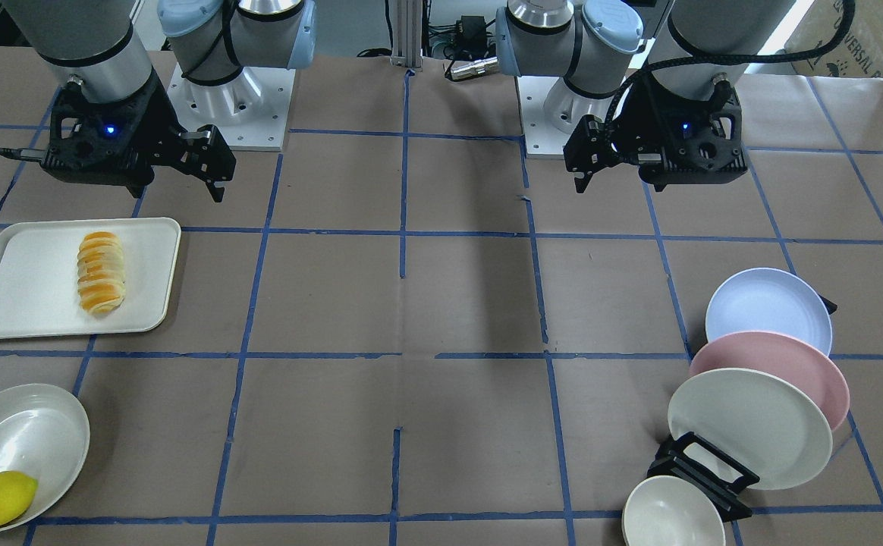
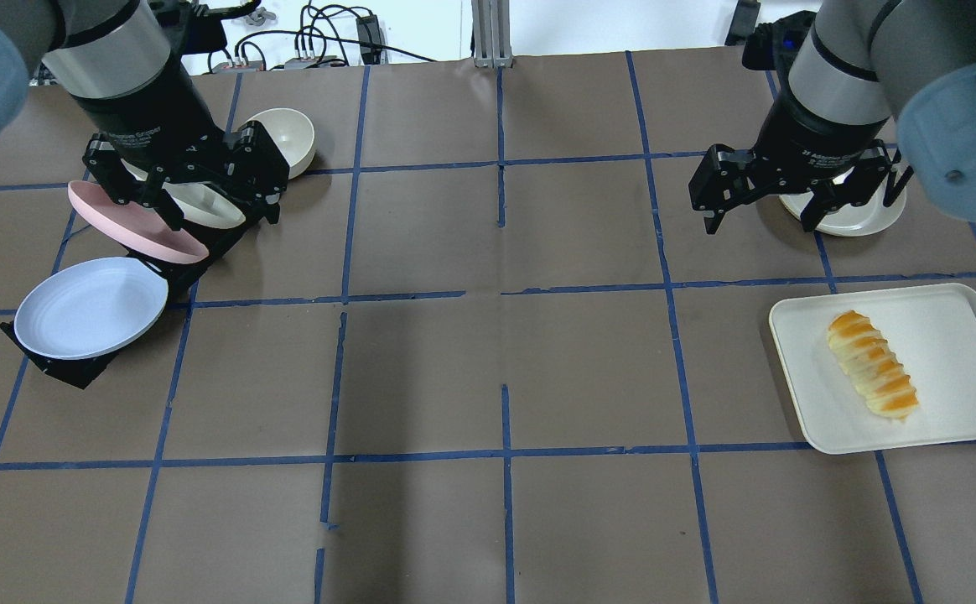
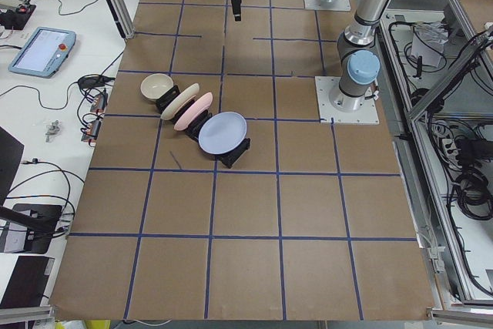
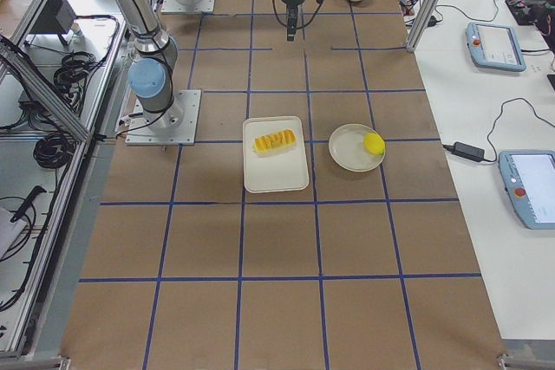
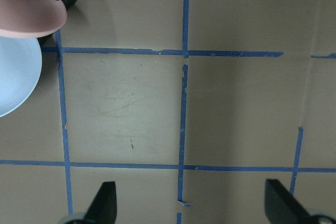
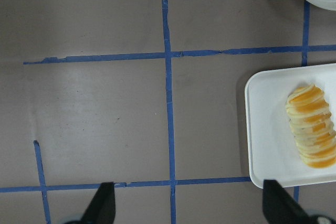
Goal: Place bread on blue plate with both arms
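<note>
On the white tray (image 2: 957, 335), the bread (image 2: 872, 365); in the rack (image 2: 60, 369), the blue plate (image 2: 90, 306); left gripper (image 2: 221, 216) and right gripper (image 2: 759, 225), jaws apart.

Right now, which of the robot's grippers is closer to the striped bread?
Right. The right gripper hangs near the tray holding the bread; the left gripper is across the table, by the blue plate.
</note>
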Controlling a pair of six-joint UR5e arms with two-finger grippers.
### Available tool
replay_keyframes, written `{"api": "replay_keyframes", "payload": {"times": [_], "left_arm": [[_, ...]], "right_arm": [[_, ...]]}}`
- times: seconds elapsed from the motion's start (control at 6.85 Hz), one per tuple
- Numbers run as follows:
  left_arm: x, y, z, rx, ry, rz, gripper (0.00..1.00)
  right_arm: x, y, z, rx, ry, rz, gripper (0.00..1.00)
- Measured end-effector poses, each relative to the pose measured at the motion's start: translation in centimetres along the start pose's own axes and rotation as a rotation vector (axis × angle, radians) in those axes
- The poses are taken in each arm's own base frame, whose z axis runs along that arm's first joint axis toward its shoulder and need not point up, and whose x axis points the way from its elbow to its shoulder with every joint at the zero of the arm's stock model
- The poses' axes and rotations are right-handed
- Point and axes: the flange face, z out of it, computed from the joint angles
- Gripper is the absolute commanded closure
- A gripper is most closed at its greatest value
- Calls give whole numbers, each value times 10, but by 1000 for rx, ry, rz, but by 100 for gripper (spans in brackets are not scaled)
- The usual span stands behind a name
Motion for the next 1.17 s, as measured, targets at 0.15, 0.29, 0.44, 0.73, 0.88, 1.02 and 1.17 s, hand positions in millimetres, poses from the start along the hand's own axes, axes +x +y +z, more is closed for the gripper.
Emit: {"api": "replay_keyframes", "payload": {"times": [0.15,0.29,0.44,0.73,0.88,1.02,1.17], "left_arm": [[0,0,1,-1,0,0,0],[-3,-2,3,-5,-1,3,0],[-22,-8,4,-11,0,12,0],[-121,-25,10,-27,28,32,0],[-183,-28,15,-33,49,44,0],[-239,-29,25,-40,77,46,0],[-299,-33,46,-47,136,25,0]], "right_arm": [[0,0,0,0,0,0,2],[1,0,0,0,4,-13,11],[6,-3,2,3,28,-62,13],[49,-8,24,-9,86,-181,1],[81,-7,46,-24,88,-214,1],[109,-4,67,-38,84,-231,1],[137,1,92,-47,75,-231,1]]}}
